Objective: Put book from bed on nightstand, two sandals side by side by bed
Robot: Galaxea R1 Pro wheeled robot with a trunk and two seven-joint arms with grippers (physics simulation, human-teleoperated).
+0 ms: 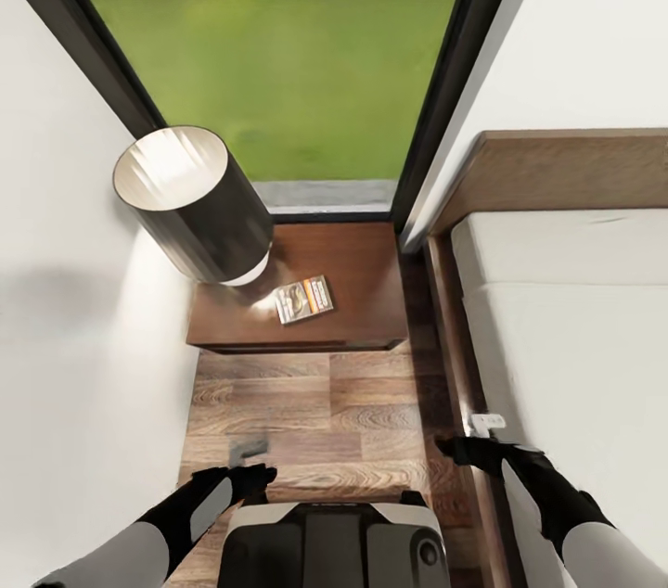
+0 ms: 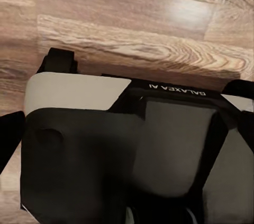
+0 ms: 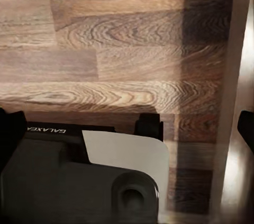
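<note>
I see the book (image 1: 305, 300) lying flat on the nightstand (image 1: 362, 273), well ahead of my left claw (image 1: 252, 479) and beside the lamp (image 1: 190, 203). My right claw (image 1: 461, 449) hangs low by the bed (image 1: 566, 328) frame. I cannot tell whether either claw is open or closed
</note>
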